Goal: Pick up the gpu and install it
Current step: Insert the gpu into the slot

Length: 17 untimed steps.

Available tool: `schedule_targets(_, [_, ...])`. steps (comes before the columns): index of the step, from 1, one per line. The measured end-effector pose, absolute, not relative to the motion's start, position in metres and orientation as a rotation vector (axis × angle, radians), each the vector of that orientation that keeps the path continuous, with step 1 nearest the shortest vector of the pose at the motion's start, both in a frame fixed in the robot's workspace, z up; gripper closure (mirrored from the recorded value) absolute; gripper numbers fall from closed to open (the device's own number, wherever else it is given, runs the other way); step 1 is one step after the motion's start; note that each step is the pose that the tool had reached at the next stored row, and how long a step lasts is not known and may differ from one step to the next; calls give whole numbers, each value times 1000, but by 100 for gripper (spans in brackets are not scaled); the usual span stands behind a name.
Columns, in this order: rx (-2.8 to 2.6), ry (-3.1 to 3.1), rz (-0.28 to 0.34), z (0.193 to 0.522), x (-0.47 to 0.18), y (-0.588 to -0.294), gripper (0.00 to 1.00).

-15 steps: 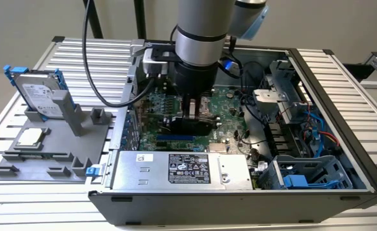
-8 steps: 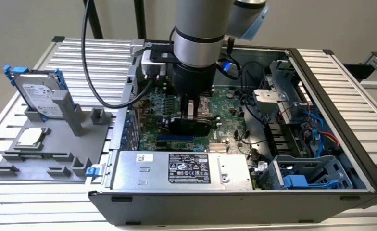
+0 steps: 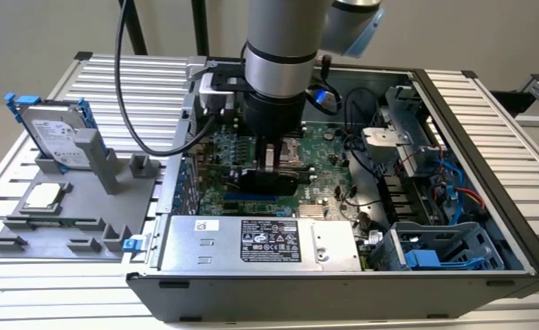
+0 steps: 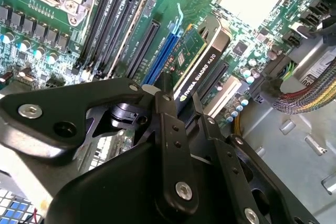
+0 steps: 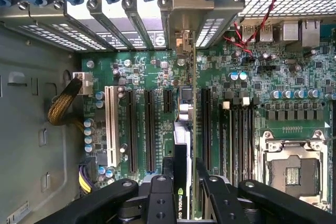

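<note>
My jaws point(image 4: 181, 100) are clamped on the gpu point(image 4: 197, 64), pinching its top edge from both sides. In both wrist views the card stands on edge over the motherboard point(image 5: 231, 108), lined up with the long expansion slots point(image 5: 149, 129) and the blue slot point(image 4: 163, 51). In the exterior view I am down inside the open computer case point(image 3: 489, 137). Beyond it, on the table point(image 3: 104, 75), a gray holder point(image 3: 68, 206) carries a hard drive point(image 3: 54, 134).

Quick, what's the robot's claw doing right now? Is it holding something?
Gripper: shut on the gpu, holding it edge-down over the blue slot on the motherboard.
</note>
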State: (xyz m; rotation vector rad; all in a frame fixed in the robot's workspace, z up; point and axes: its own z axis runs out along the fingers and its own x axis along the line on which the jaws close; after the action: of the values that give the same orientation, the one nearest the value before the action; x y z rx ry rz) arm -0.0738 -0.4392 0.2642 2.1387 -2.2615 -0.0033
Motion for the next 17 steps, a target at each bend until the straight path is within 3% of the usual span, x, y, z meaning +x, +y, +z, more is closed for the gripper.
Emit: schedule_targets(17, [2139,-2262,-3,259,-75,-439,100])
